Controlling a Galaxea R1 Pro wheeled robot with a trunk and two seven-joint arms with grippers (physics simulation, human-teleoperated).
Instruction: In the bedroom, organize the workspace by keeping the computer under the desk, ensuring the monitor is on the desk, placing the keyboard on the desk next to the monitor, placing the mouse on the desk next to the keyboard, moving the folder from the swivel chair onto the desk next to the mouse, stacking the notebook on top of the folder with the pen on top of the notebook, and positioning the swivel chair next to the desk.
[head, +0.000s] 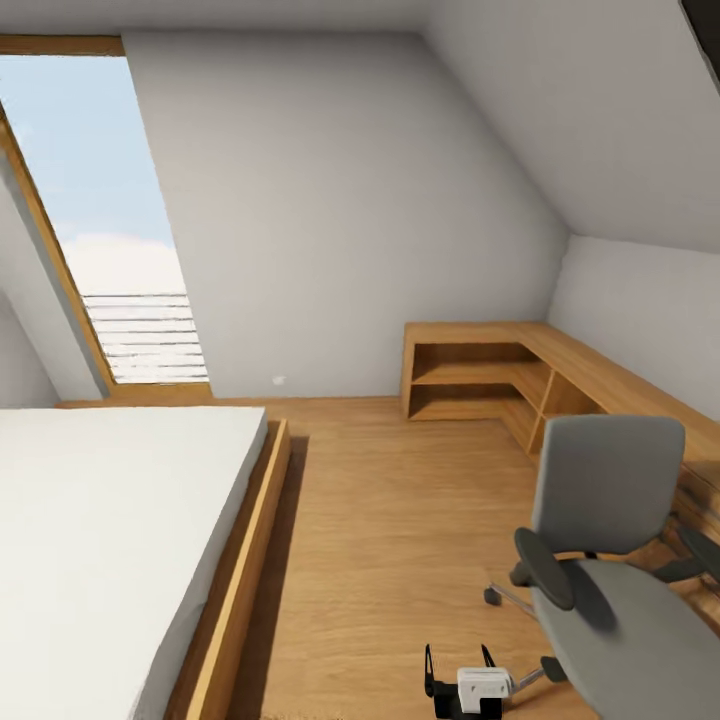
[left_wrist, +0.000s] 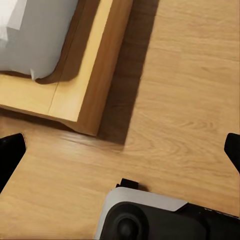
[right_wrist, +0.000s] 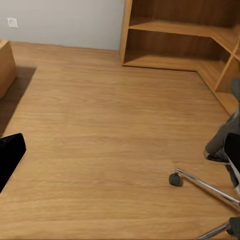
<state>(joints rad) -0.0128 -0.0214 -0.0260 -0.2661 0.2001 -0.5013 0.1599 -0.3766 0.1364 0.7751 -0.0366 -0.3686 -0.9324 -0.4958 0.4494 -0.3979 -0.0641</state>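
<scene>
Grey padded swivel chair (head: 620, 560) is sitting foremost; right gripper (head: 460, 668), jaws wide, empty, likely approaching; folder unseen.

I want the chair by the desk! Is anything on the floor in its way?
Nothing visible blocks it. The swivel chair already stands close beside the corner desk, with only bare wooden floor around its wheels. The bed sits close by on my left.
</scene>
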